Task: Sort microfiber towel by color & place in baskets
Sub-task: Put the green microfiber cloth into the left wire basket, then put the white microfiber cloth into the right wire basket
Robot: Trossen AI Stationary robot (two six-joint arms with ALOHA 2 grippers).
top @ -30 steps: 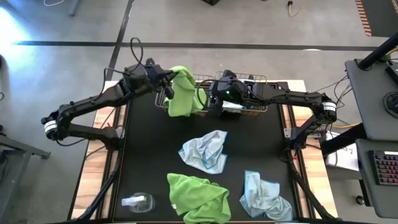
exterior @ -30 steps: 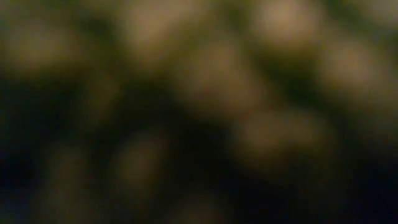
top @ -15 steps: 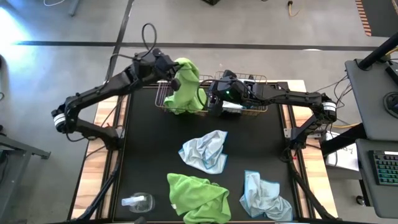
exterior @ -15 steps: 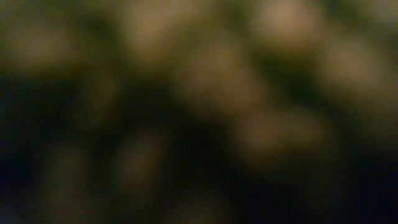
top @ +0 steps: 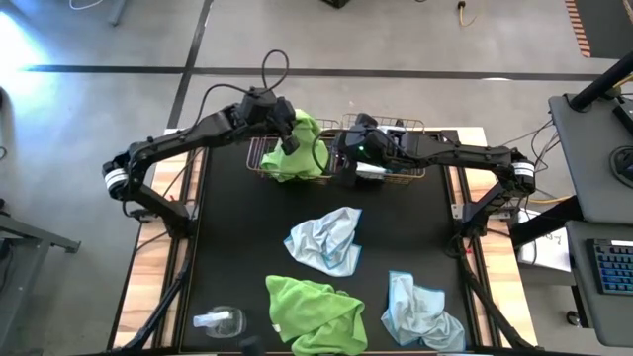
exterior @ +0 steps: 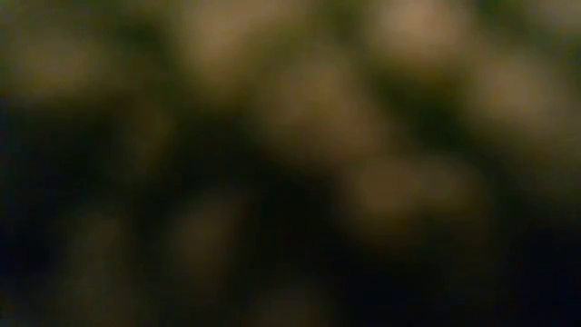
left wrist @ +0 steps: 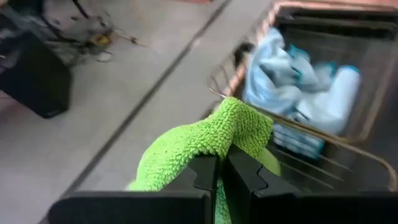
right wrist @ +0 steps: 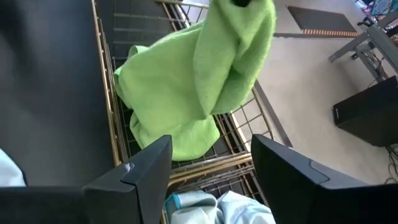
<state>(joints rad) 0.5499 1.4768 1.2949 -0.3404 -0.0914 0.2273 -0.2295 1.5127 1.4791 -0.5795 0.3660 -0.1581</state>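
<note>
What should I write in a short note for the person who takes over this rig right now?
Left tool: shut on the green towel, which hangs into the left basket.
Right tool: open, empty, over the right basket.
Done: a blue towel lies in the right basket.
Left: release the green towel; then sort the three on the table: blue one, green one, blue one.
</note>
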